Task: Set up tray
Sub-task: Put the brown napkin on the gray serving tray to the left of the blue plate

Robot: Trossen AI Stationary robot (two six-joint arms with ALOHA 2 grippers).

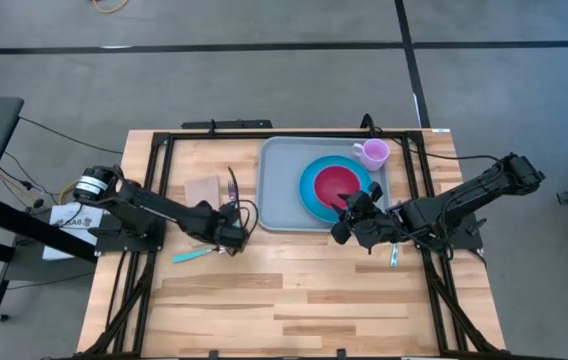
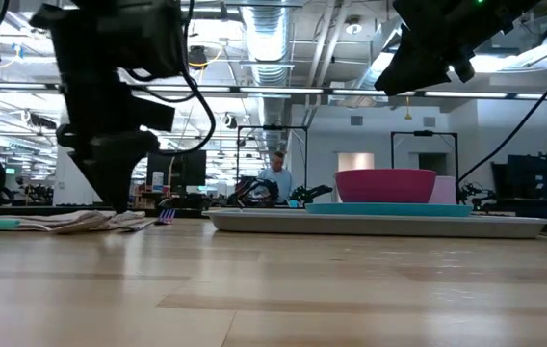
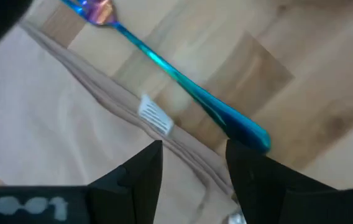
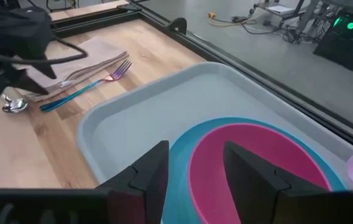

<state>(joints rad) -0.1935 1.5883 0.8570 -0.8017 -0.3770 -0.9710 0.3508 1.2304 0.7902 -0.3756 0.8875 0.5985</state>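
A pale wooden plank table (image 1: 294, 300) inside a black metal frame stands on a grey concrete floor. The large flat grey-blue plastic tray (image 1: 282, 190) lies near its far edge, holding a round bright-blue plate (image 1: 311, 193) with a magenta bowl (image 1: 336, 181) and a lilac mug (image 1: 372, 153). The right gripper (image 1: 348, 218) hovers over the plate, fingers parted and empty. The left gripper (image 1: 230, 235), fingers apart, hangs above a folded beige napkin (image 3: 58, 118) beside a teal-handled fork (image 3: 183, 84). Beyond is an open workshop with 2 distant people (image 2: 275, 173).
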